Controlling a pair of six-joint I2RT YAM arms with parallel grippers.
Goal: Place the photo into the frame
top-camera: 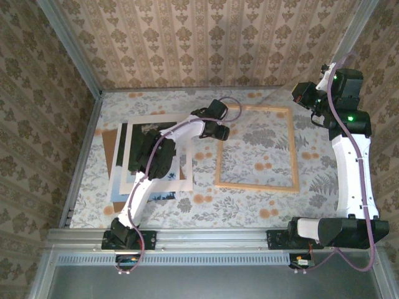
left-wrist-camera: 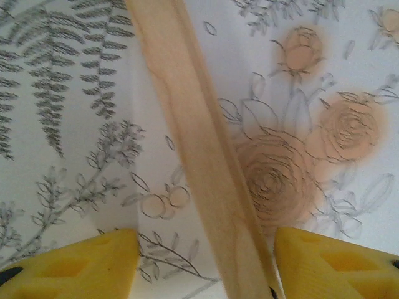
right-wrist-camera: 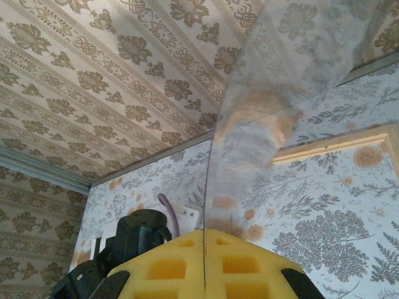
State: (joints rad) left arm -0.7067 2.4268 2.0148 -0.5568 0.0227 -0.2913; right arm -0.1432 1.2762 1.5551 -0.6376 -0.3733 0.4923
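The frame (top-camera: 255,185) lies flat on the table (top-camera: 206,208), right of centre, with only the flowered cloth showing inside it. The photo (top-camera: 138,146) lies at the left, well apart from the frame, in a stack of sheets partly covered by the left arm.

The left gripper (top-camera: 218,132) sits over the frame's far left corner. In the left wrist view, its jaws stand apart (left-wrist-camera: 206,249) with the left rail (left-wrist-camera: 199,156) between them and not pinched. The right gripper (top-camera: 307,96) is raised beyond the frame's far right corner. In the right wrist view, it (right-wrist-camera: 204,240) is clamped on the near edge of a clear pane (right-wrist-camera: 262,124), held upright above the frame (right-wrist-camera: 336,146).

The photo is judged light, thin and floppy, easily creased and marked, and hard to lift from a flat cloth. It is best taken by the white border at a free corner or edge and kept low so it does not sag. The frame is judged light and stiff, and one rail should be enough to steady it.
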